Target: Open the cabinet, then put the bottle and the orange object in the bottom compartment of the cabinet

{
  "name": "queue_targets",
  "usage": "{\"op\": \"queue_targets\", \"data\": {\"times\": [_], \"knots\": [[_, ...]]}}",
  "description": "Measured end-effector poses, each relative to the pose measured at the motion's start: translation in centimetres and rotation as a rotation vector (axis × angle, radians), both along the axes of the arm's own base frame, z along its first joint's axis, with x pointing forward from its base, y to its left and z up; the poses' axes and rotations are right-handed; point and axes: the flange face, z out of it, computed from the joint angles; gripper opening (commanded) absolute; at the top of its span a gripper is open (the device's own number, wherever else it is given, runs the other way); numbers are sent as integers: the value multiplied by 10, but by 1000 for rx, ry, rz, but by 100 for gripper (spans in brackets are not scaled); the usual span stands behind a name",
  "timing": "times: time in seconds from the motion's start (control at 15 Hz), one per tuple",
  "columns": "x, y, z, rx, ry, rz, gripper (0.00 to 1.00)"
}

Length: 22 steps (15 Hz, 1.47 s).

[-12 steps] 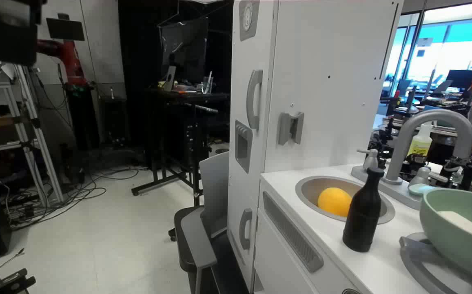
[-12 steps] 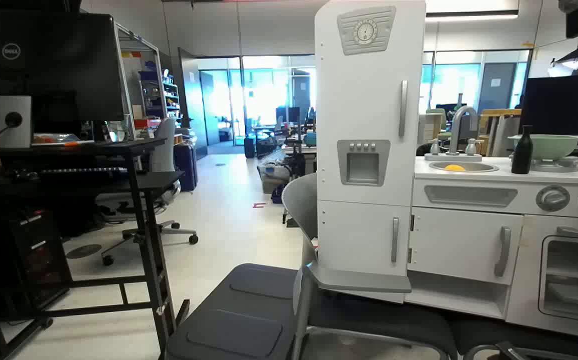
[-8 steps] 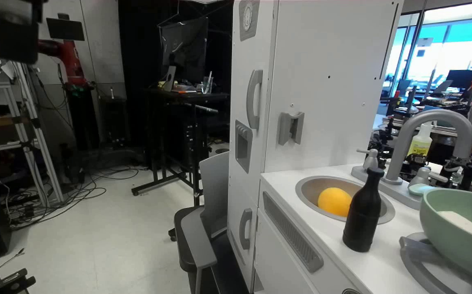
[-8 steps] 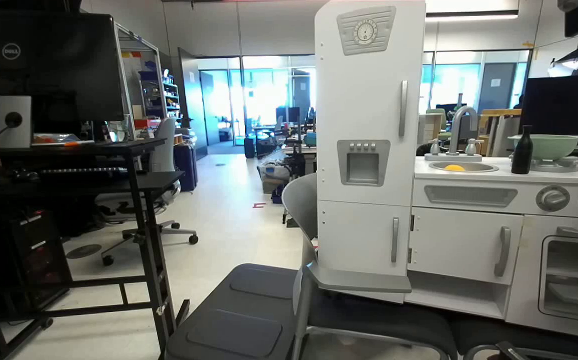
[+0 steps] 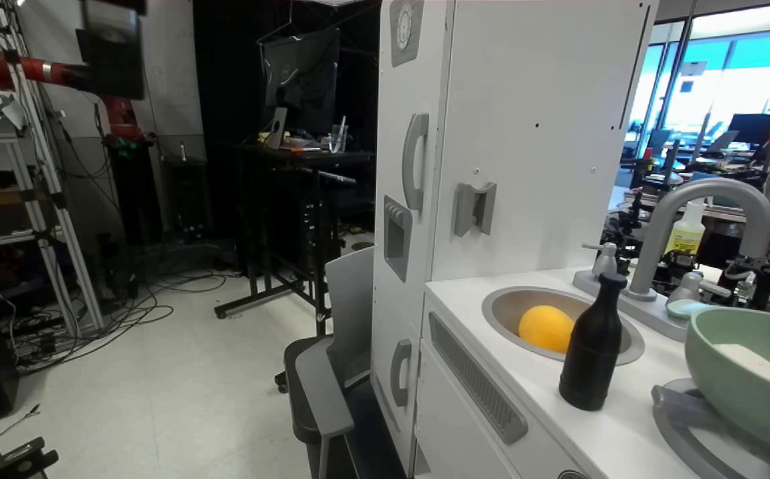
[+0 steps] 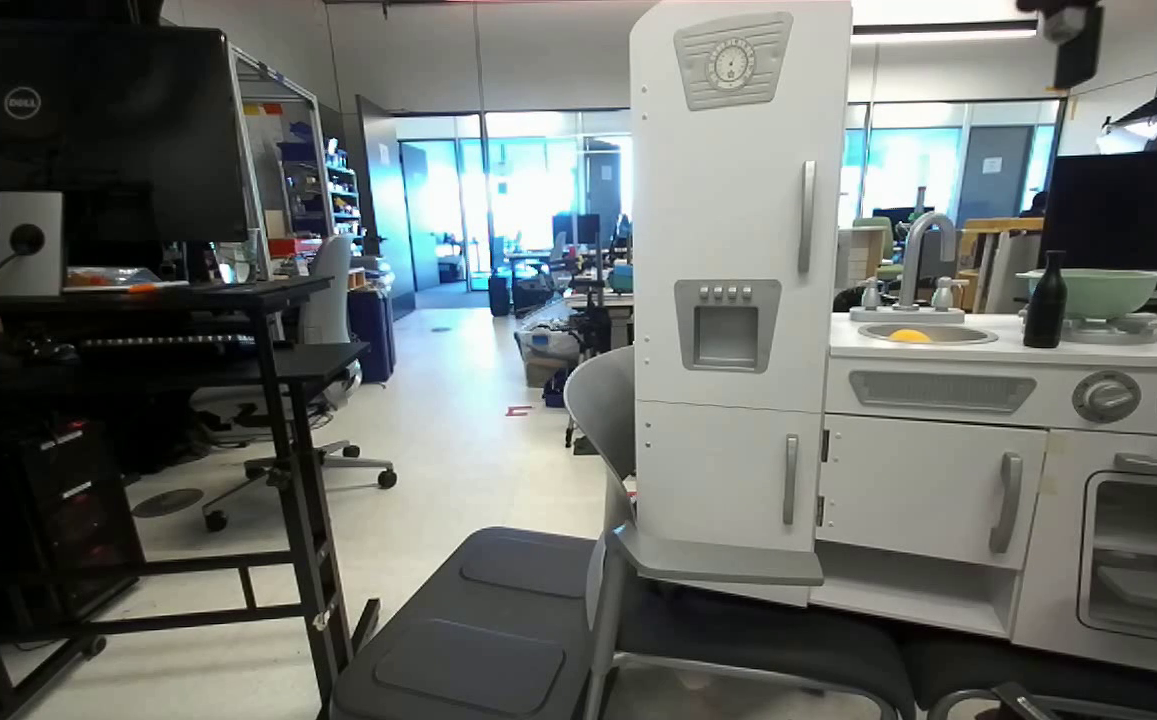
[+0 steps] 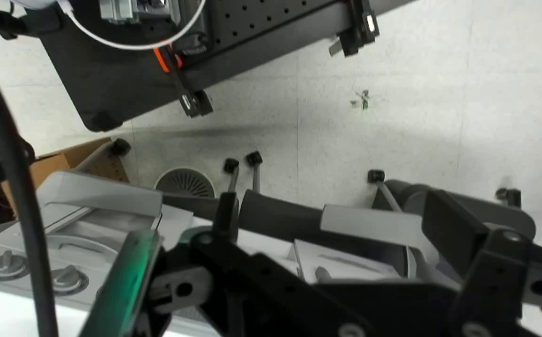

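All steps seem left: cabinet (image 6: pixel 738 235) closed; bottle (image 5: pixel 593 352) and orange object (image 5: pixel 544 328) outside, four o'clock in an exterior view; gripper (image 7: pixel 336 217) spread, empty.

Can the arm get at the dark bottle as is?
Probably yes: the gripper is open, and the bottle stands upright on the counter with nothing before it in both exterior views. The green bowl sits near but apart. Whether reach suffices, can't tell.

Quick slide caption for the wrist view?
Open, empty fingers in the foreground; pale floor beyond, grey knobs at lower left.
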Motion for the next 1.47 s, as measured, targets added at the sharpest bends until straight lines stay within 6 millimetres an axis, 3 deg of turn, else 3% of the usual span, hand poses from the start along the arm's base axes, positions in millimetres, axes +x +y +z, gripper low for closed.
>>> {"op": "queue_targets", "data": {"times": [0.2,0.4,0.93,1.2,1.47], "knots": [[38,16,-3,-73,-105,-80,100],[81,43,-20,-164,-208,-145,100],[186,81,-108,-434,-316,-178,100],[217,96,-123,-491,-360,-148,100],[228,98,-110,-532,-420,-155,100]]}}
